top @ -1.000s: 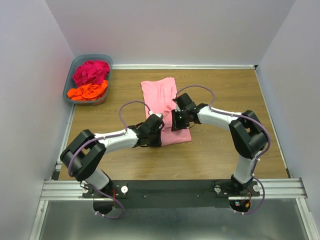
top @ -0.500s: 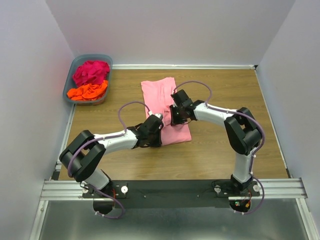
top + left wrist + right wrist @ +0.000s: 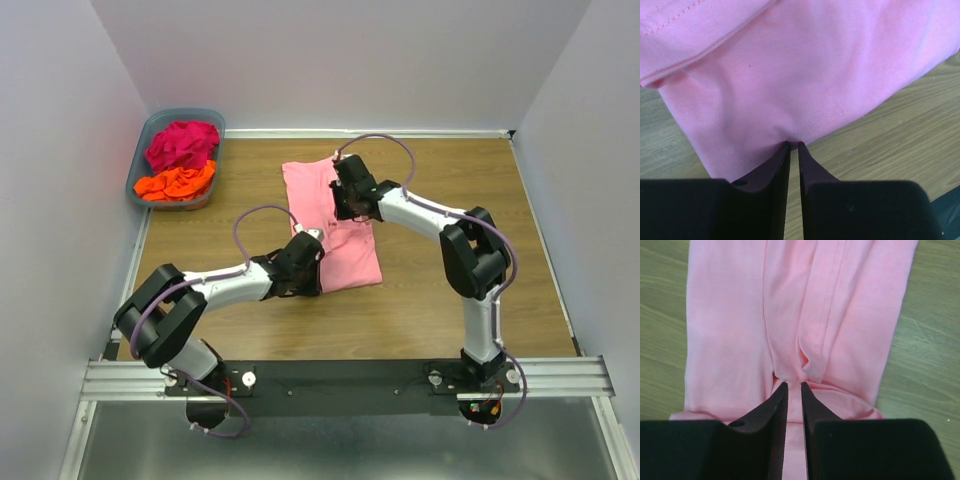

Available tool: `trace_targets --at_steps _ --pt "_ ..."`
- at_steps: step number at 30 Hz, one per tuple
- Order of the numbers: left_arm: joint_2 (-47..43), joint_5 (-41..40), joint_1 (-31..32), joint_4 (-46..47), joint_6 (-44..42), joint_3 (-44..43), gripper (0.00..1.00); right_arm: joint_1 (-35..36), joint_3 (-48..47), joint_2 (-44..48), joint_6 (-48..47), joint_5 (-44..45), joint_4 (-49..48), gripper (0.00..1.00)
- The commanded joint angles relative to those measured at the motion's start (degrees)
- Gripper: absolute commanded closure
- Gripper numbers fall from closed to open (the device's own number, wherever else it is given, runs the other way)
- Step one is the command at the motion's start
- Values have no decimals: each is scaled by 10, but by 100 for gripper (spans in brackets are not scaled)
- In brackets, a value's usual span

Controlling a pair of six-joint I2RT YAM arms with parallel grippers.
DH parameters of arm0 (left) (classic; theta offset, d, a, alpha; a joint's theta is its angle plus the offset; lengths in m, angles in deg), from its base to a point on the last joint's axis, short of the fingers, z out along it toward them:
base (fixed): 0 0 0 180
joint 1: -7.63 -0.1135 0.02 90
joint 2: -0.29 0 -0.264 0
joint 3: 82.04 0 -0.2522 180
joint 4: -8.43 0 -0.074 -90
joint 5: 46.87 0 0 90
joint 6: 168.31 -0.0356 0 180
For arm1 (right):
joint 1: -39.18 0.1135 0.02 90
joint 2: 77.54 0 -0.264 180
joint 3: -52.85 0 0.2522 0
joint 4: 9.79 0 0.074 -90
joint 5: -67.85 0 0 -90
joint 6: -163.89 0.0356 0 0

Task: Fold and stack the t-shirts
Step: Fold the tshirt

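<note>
The light pink t-shirt [image 3: 350,255] lies folded lengthwise in a long strip on the wooden table. My left gripper [image 3: 305,268] is at its near left edge; in the left wrist view its jaws [image 3: 794,145] are shut with the tips nipping the shirt's edge [image 3: 805,75]. My right gripper [image 3: 346,198] hovers just above the far half of the strip. In the right wrist view it [image 3: 794,385] is shut, tips in the air above a small pucker in a lengthwise fold [image 3: 812,365]. The magenta t-shirt [image 3: 182,143] and orange t-shirt [image 3: 177,183] lie crumpled in the basket.
The grey-blue plastic basket [image 3: 214,122] stands at the table's far left corner against the left wall. White walls close in the left, far and right sides. Bare wood [image 3: 470,200] lies right of the pink shirt and in front of it.
My right gripper has moved over the pink shirt from its middle toward the far end. The left gripper has stayed at the near left edge. The shirt's outline has not shifted.
</note>
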Motion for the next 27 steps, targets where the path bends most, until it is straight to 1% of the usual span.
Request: trace_targets --at_steps 1,2,6,7,8,10,13,15,18,20,21,22,27 --pt "-15 0 4 -48 -8 15 80 -5 3 30 -27 -32 0 76" --pt "-17 -2 4 -51 -8 13 80 -4 13 38 -27 -82 3 76" --pt "-40 -7 4 -66 -6 -3 80 0 87 81 -5 -154 3 75" --pt "-56 -7 4 -78 -4 -8 79 1 111 96 4 -161 2 75" --pt "-66 -26 4 -84 -3 -13 79 3 122 101 8 -170 2 75" --pt "-96 -33 4 -97 3 -26 79 10 136 107 13 -194 0 75" --pt "-122 -46 3 -89 9 -29 79 24 155 111 14 -211 -6 75" --pt "-116 -44 -1 -81 7 -27 79 35 162 109 15 -216 -14 75" --pt "-64 -44 -3 -74 2 -27 79 40 166 99 26 -223 -28 75" --pt "-48 -47 -3 -60 3 -21 80 40 168 94 31 -224 -36 75" --pt "-44 -49 -4 -55 4 -14 81 42 168 90 33 -226 -42 75" --pt "-37 -49 -5 -48 8 -10 87 45 167 83 36 -227 -44 75" --pt "-39 -56 -8 -54 23 11 88 67 154 58 38 -238 -51 75"
